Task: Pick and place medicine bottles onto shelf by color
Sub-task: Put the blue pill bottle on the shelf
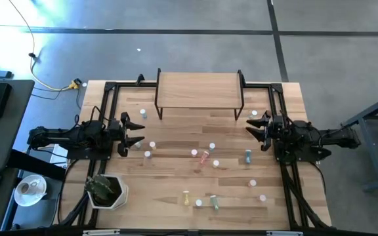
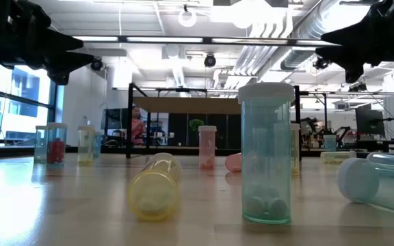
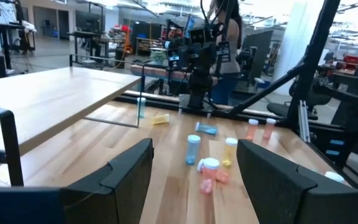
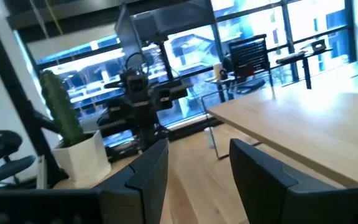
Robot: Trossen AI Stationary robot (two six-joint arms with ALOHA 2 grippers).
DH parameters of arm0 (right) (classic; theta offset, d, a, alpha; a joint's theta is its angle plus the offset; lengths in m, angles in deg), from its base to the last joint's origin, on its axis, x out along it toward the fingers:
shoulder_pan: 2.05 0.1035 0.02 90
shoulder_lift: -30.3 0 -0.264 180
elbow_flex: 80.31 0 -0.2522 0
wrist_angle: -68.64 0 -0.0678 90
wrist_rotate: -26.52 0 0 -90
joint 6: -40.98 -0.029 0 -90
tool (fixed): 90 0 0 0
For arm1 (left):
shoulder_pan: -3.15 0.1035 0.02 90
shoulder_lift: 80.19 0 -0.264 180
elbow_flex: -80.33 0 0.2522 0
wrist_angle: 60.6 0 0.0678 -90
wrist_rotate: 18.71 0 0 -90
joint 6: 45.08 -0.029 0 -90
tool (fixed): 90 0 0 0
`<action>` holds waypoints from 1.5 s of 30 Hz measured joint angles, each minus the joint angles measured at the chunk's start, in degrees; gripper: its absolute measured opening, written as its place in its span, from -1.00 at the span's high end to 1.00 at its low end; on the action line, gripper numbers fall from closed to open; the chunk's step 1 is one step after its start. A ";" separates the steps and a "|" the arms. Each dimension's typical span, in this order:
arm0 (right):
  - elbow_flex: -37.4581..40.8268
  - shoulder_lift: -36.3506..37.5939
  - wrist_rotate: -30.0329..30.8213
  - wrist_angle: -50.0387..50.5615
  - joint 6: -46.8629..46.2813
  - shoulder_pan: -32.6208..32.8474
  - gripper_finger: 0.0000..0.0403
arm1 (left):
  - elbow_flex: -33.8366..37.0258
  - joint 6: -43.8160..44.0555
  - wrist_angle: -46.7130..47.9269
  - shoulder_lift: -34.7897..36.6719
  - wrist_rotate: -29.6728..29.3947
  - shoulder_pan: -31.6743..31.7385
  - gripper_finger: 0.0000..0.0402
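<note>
At the table's left edge a white hexagonal pot holding a green cactus (image 1: 106,191) stood near the front corner, and just behind it my left gripper (image 1: 135,134) hovered above the wood with its two dark fingers (image 3: 124,175) spread apart and nothing between them. A few white-capped small bottles (image 1: 151,149) stood close beside that gripper, one more (image 1: 142,114) near the left leg of the shelf. The small raised light-wood shelf on thin black legs (image 1: 199,90) sat at the middle of the far edge, its board bare. On the large light wooden tabletop (image 1: 176,177) in front of it the tiny medicine bottles were scattered well apart: a pink one lying on its side (image 1: 205,158) near the centre, a blue one also on its side to its right, a yellow one (image 1: 186,195) and a greenish one lying down (image 1: 213,202) toward the front edge. From table height, a clear pale-teal bottle with pills (image 2: 266,153) stood nearest, a yellow one (image 2: 155,186) lying beside it, and they hid part of the shelf behind. My right gripper (image 1: 260,130) hung at the right side near the shelf's right leg, fingers (image 4: 140,175) parted and empty, with a white-capped bottle (image 1: 254,114) just by it.
</note>
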 joint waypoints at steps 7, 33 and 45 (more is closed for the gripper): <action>0.01 0.00 0.99 -1.70 2.19 -0.07 0.19 | 0.02 0.17 0.00 0.00 0.02 0.00 -0.11; -9.00 -13.97 2.95 -11.44 14.48 -0.07 0.19 | 0.00 -0.02 -0.02 0.00 0.00 0.00 -0.11; -23.83 -29.89 -0.54 6.71 13.67 -0.07 0.19 | 0.02 -0.02 -0.03 0.00 -0.07 0.00 -0.11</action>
